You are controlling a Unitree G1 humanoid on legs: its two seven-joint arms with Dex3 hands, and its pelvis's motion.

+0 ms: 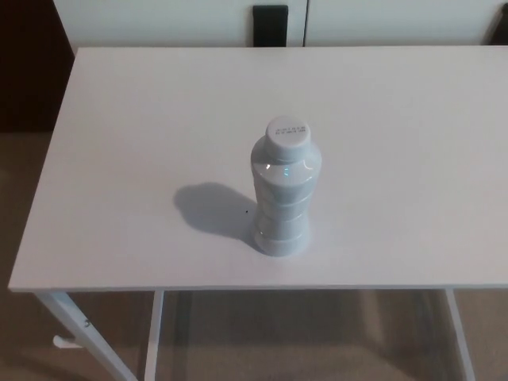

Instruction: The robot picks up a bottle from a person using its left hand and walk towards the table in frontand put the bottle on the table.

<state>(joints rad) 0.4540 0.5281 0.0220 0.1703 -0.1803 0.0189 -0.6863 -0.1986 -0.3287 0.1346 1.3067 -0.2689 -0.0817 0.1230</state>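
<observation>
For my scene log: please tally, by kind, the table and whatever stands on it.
White bottle: 1
White table: 1
Total: 2

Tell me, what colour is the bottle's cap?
White, like the bottle itself; head view.
</observation>
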